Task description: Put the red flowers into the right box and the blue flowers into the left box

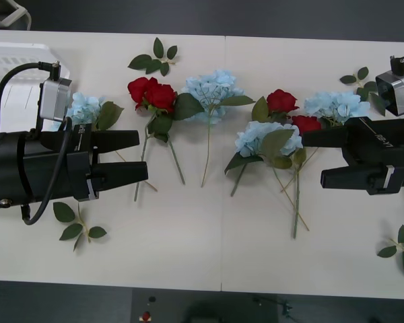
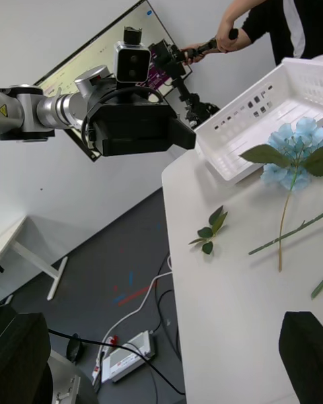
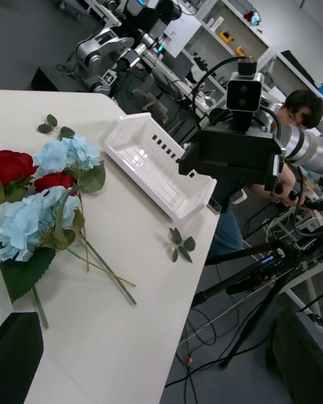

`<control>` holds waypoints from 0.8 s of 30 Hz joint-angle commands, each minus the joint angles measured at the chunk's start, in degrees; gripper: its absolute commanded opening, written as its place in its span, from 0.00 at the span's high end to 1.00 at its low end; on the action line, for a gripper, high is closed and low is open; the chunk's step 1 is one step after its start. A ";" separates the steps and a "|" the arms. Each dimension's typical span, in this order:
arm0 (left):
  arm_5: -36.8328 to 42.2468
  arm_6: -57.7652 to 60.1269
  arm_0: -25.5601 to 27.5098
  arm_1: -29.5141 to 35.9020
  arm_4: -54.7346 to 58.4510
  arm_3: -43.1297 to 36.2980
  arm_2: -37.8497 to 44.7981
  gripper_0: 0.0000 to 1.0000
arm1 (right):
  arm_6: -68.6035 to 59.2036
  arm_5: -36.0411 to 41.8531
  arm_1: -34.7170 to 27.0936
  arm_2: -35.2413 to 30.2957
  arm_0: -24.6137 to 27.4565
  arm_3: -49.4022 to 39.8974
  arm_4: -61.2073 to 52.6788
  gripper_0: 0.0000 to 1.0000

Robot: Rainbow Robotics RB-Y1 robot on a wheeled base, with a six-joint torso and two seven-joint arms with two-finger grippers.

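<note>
So basically nothing is sorted yet: every flower I can see is lying on the table [image 1: 188, 229], and both of my grippers are empty, jaws spread wide, hovering at either side. My left gripper [image 1: 143, 157] points inward, and the nearest red flowers [image 1: 152, 93] lie just ahead of its fingertips, with one blue hydrangea [image 1: 85, 108] right beside my wrist. The left box [image 1: 17, 64] sits behind that arm and looks empty as far as I can tell. My right gripper [image 1: 312, 159] faces the other cluster, where a red rose [image 1: 306, 124] lies just off its upper finger, tangled with blue flowers [image 1: 266, 138] and leaves. The right box [image 3: 156, 163] shows in my left wrist view, beside my right arm, also bare inside. The stems mostly run from the heads on the far side back toward my base, so the long axes lie crosswise to my fingers. All the work is left.
</note>
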 commanded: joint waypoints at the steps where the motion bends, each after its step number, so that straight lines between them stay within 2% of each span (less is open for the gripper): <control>1: 0.19 -1.44 -0.32 0.83 0.45 -0.85 1.29 0.00 | -0.83 -0.26 1.27 2.34 2.98 0.31 -0.07 0.00; 2: 0.10 -1.44 2.67 -1.63 0.37 0.91 -1.17 0.00 | -0.83 -0.61 0.83 1.99 2.62 0.48 -0.59 0.00; 7: 0.63 -1.44 2.67 -3.21 1.51 1.61 0.50 0.00 | -0.83 -3.77 -2.77 1.64 0.51 0.39 -0.07 0.00; 9: 0.36 -1.44 1.26 -3.21 1.68 2.84 1.02 0.00 | -4.49 -5.88 -4.97 1.64 -0.54 0.39 1.08 0.00; 13: 0.72 -1.31 -5.07 -3.21 1.33 10.67 0.32 0.00 | -27.51 -10.72 -9.28 1.64 -3.44 0.31 8.64 0.00; 16: 3.53 3.88 -13.15 -4.00 -2.89 19.54 -4.16 0.00 | -50.01 -12.30 -10.77 1.64 -5.55 0.31 18.83 0.00; 19: 6.96 8.98 -20.01 -6.38 -7.02 27.37 -8.03 0.00 | -69.44 -11.68 -10.95 1.72 -7.40 0.31 27.97 0.00; 21: 10.38 14.51 -24.49 -9.72 -9.83 34.22 -9.96 0.00 | -87.01 -10.63 -10.68 2.25 -9.15 0.31 35.18 0.00; 23: 12.41 18.65 -26.69 -11.91 -12.64 37.65 -10.23 0.00 | -95.28 -9.93 -9.72 3.22 -10.65 0.48 39.13 0.00; 24: 14.25 24.36 -28.62 -14.11 -16.07 40.29 -10.23 0.00 | -102.04 -9.22 -8.66 4.45 -12.23 1.10 42.74 0.00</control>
